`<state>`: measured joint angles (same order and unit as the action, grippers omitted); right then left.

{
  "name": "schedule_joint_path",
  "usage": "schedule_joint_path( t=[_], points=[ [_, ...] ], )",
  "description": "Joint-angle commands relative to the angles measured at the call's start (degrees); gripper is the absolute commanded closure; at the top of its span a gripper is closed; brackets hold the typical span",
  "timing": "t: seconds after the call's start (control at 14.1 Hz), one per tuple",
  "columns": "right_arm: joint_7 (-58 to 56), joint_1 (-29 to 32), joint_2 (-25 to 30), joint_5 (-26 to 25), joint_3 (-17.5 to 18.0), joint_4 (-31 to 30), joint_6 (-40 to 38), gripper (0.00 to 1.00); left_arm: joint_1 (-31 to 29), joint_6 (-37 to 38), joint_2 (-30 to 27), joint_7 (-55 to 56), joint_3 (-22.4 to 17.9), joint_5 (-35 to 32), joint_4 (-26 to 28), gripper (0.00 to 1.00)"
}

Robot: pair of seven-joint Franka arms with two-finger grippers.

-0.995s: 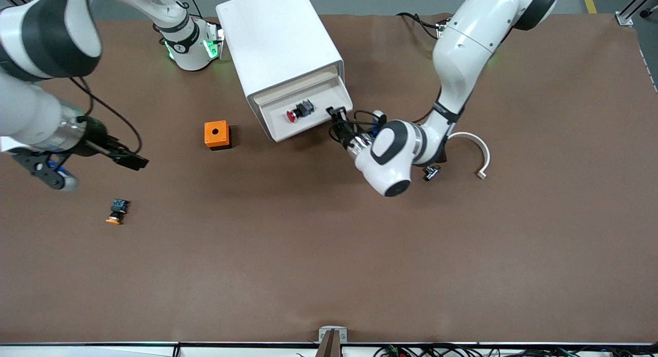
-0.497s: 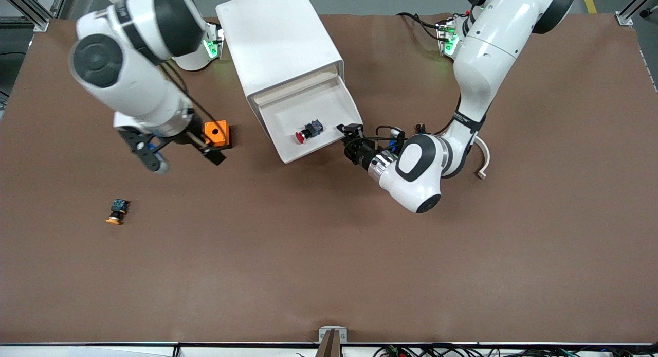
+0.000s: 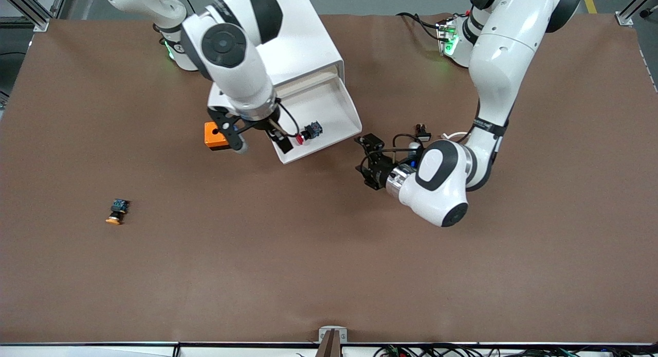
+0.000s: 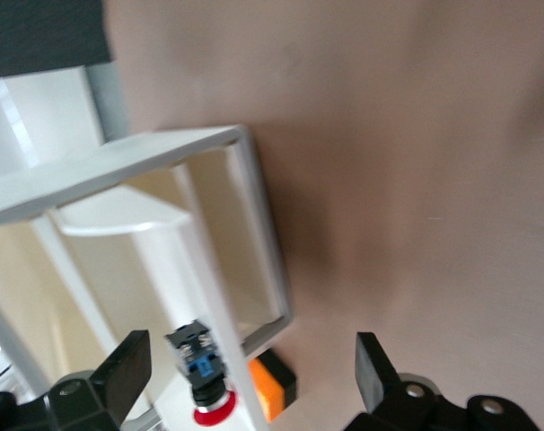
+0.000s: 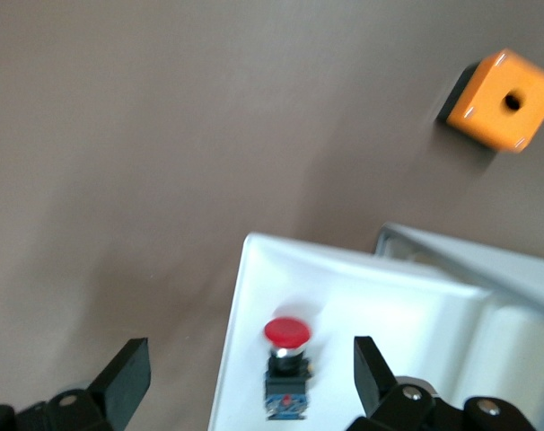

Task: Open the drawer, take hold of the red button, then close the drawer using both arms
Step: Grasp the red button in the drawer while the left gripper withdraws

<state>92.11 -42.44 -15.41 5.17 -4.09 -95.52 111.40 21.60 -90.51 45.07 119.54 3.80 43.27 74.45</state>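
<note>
**Drawer open, red button inside, both grippers empty**

Nearest to the front camera, in the lower left part of the front view, the orange-capped button [image 3: 116,212] lies alone on the brown table [image 3: 329,254], well apart from everything else.

Higher, right of the centre of that frame, the left gripper [image 3: 366,161] hangs well above the bare table, just off the drawer's corner. Its fingers stand wide apart and hold nothing. In the left wrist view the two fingertips [image 4: 127,370] frame the drawer and the button, and they touch neither.

Near the centre of the front frame, the white drawer [image 3: 345,121] is pulled out from the white cabinet [image 3: 280,43]. The button [image 3: 307,132] lies on its side on the drawer floor, close to the drawer's front wall, with the red cap toward the right arm's end of the table and the bluish block toward the left arm's end.

The right gripper [image 3: 257,138] is over the drawer's corner at the right arm's end. One finger is beside the red cap; if it touches it, I cannot tell. The right wrist view shows the fingers [image 5: 128,375] widely spread, with the button [image 5: 286,368] between them but lower, so it is not gripped.

The orange box [image 3: 213,137] with a hole stands on the table beside the drawer, partly covered by the right arm's wrist.
</note>
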Motion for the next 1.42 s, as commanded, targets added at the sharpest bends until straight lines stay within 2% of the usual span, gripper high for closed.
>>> schedule_joint_path(
  t=[0.0, 0.28, 0.64, 0.85, 0.92, 0.99, 1.07, 1.14, 1.35],
  points=[
    [6.48, -3.87, -0.84, -3.31, -0.75, -4.84, 6.36, 0.00, 0.28, -0.28, -0.95, -2.02, -3.61, -3.45, -2.73, 0.00],
    [12.47, -7.57, -5.15, -5.09, -0.75, -4.94, 8.48, 0.00, 0.81, -1.34, -3.05, -9.91, -7.49, -6.60, -4.84, 0.00],
    [14.85, -9.68, -6.74, -5.00, -0.66, -5.03, 8.14, 0.00, 0.54, -5.12, -4.64, -28.37, -7.93, -8.90, -4.58, 0.00],
    [15.12, -9.95, -7.18, -4.91, -0.66, -5.12, 7.78, 0.00, 1.94, -6.61, -4.64, -34.00, -7.41, -16.09, -4.40, 0.00],
    [15.03, -9.95, -7.27, -4.91, -0.57, -5.12, 7.87, 0.08, 3.61, -6.96, -4.64, -37.32, -7.41, -19.25, -4.40, 0.00],
    [14.86, -9.95, -7.27, -4.65, -0.57, -5.03, 7.96, 0.28, 5.71, -7.14, -4.56, -40.40, -7.41, -22.67, -4.23, 0.00],
    [14.51, -9.95, -7.27, -4.30, -0.57, -5.03, 7.96, 0.54, 6.95, -7.66, -4.21, -41.13, -7.41, -24.71, -4.05, 0.00],
    [14.42, -9.95, -7.27, -4.12, -0.57, -4.94, 7.96, 1.00, 7.57, -9.58, -4.12, -42.01, -7.41, -26.21, -3.35, 0.00],
    [14.06, -9.77, -7.18, -4.12, -0.57, -4.85, 7.78, 1.00, 10.82, -15.21, -3.85, -47.46, -6.44, -26.92, -0.72, 0.00]
  ],
)
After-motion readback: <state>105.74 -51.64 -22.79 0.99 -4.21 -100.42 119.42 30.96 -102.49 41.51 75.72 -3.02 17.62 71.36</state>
